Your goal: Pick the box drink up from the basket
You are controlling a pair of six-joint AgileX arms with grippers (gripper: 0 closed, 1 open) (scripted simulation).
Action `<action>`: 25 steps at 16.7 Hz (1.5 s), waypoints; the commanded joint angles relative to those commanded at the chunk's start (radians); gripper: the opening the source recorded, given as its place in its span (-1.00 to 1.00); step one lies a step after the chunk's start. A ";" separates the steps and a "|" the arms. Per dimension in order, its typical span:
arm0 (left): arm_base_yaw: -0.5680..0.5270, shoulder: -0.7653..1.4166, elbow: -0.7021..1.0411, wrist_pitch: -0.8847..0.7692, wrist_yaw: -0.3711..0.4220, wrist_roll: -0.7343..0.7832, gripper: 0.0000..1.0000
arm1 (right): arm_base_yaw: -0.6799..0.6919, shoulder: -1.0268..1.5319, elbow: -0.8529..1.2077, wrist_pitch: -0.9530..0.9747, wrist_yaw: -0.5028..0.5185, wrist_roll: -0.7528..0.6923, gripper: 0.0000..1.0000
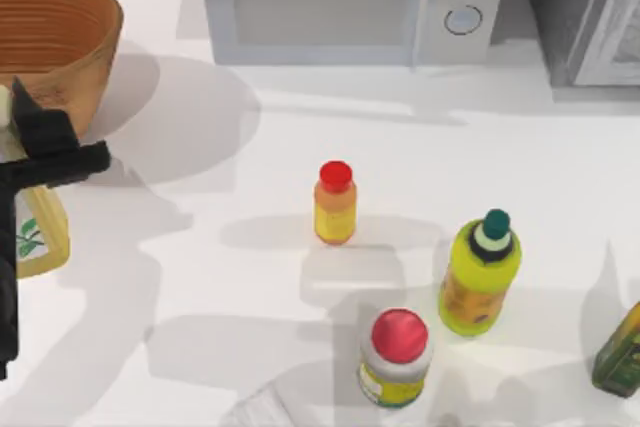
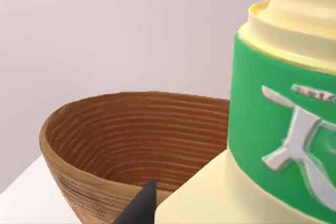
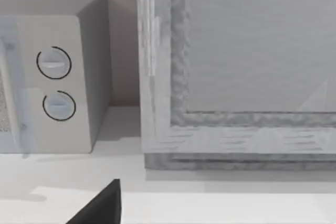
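Your left hand (image 1: 35, 172) grips the box drink (image 1: 38, 232) at the surface's left edge, the carton already clear of the wicker basket (image 1: 75, 22) just behind it. The pick looks nearly complete; next you need only a steady hold, away from the basket rim.

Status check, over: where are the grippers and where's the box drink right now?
Left gripper at the table's left edge, clamped on the box drink. Carton held outside the basket, just in front. Right arm parked, facing the microwave. Nothing obstructing.
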 joint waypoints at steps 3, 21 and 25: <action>-0.183 0.253 0.126 0.137 -0.263 -0.006 -1.00 | 0.000 0.000 0.000 0.000 0.000 0.000 1.00; -0.682 1.103 0.611 0.513 -0.783 -0.016 -1.00 | 0.000 0.000 0.000 0.000 0.000 0.000 1.00; -0.638 1.098 0.537 0.564 -0.818 -0.040 -1.00 | 0.000 0.000 0.000 0.000 0.000 0.000 1.00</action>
